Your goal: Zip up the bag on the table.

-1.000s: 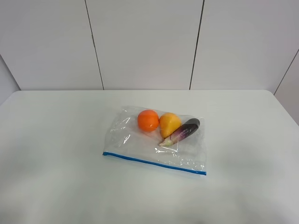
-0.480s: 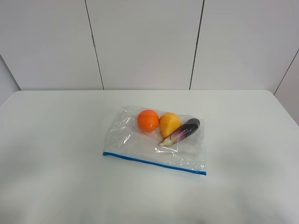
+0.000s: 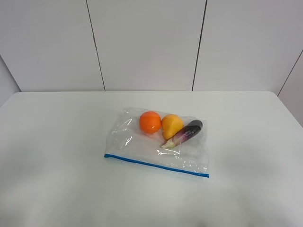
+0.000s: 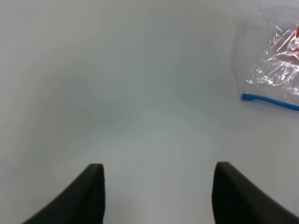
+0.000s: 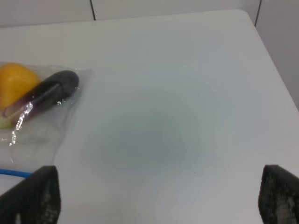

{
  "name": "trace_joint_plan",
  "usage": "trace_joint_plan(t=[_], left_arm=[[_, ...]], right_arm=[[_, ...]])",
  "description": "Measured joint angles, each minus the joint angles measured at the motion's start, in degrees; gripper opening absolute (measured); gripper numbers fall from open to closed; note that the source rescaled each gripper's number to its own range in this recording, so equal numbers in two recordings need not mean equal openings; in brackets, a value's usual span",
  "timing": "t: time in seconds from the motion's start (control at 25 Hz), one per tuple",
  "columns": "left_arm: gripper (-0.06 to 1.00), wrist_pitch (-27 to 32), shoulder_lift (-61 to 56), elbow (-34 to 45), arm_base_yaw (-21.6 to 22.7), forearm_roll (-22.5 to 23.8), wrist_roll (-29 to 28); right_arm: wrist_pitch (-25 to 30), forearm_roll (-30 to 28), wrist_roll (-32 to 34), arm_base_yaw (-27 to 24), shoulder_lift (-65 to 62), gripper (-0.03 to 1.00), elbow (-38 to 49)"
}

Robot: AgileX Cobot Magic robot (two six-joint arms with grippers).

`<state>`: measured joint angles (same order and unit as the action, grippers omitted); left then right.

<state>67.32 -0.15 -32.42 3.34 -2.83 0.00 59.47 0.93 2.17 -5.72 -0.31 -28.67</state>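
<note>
The clear crinkly bag [image 3: 142, 144] lies in the middle of the white table [image 3: 57, 142], its blue zip strip [image 3: 156, 165] along the near edge. Inside it are an orange [image 3: 150, 121], a yellow pear [image 3: 171, 125] and a purple eggplant [image 3: 185, 132]. Neither gripper shows in the exterior view. In the left wrist view my left gripper [image 4: 159, 193] is open over bare table, well apart from the bag's corner [image 4: 268, 70]. In the right wrist view my right gripper [image 5: 156, 200] is open, with the pear [image 5: 16, 84] and eggplant [image 5: 49, 91] off to one side.
A white panelled wall [image 3: 151, 42] stands behind the table. The table's far right rounded corner [image 5: 245, 16] and edge show in the right wrist view.
</note>
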Motion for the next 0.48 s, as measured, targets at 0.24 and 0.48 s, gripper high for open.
trace_joint_plan(t=[0.24,0.48], left_arm=[[0.79,0.0,0.0,0.0,0.0,0.0,0.0],[0.79,0.0,0.0,0.0,0.0,0.0,0.0]], right_arm=[[0.0,0.1,0.1,0.0,0.0,0.94,0.0],[0.0,0.1,0.1,0.0,0.0,0.94,0.0]])
